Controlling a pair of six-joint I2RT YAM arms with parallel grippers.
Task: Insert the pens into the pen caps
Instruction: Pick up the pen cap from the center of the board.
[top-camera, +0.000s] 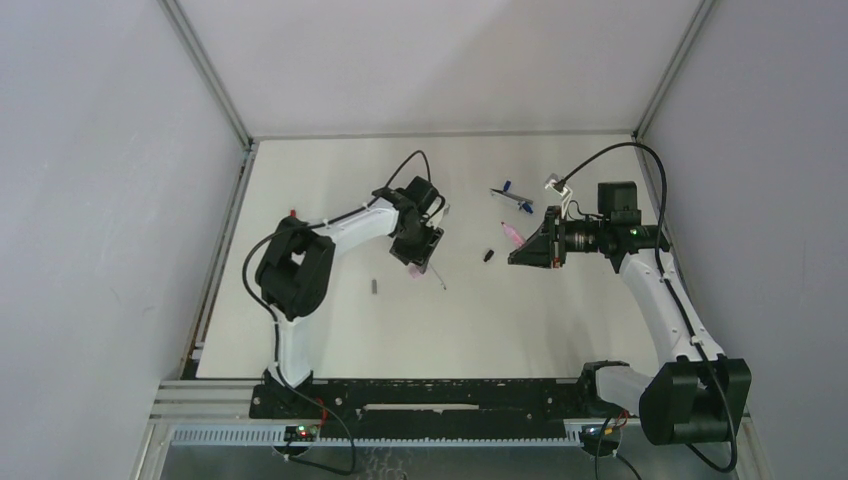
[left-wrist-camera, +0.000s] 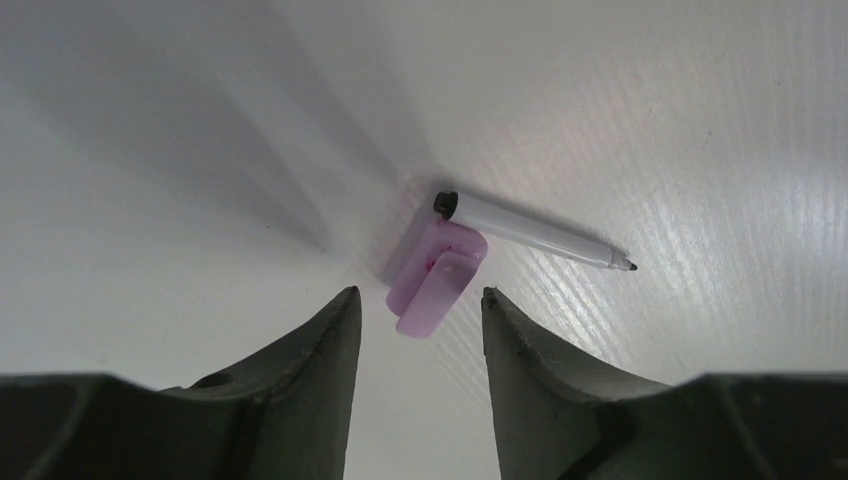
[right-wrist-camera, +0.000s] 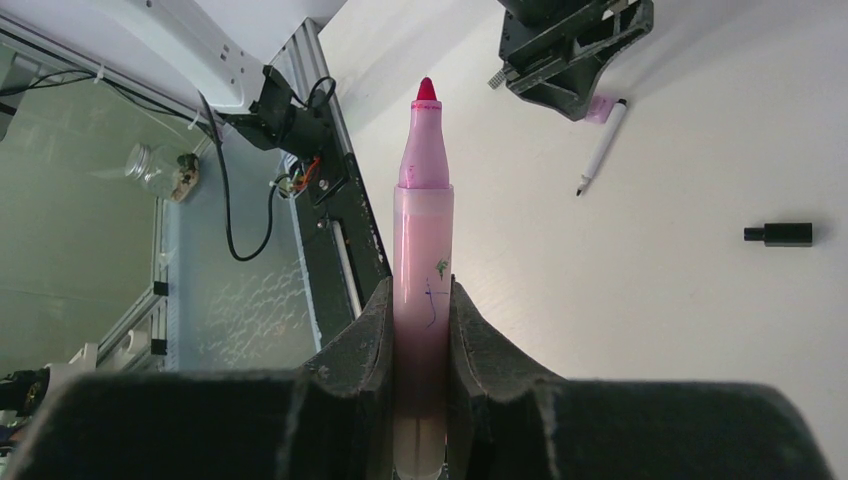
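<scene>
Right wrist: right hand (right-wrist-camera: 420, 296) pinches pink marker (right-wrist-camera: 423, 225), its scribbles (right-wrist-camera: 434, 285) seemingly not lettering; left hand (left-wrist-camera: 420, 300) spread.

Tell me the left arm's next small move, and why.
Probably ease the left gripper down and forward until its open jaws straddle the pink cap, then close. The cap lies just ahead of the fingertips, against the white pen, while the right gripper holds the pink marker, tip exposed.
</scene>
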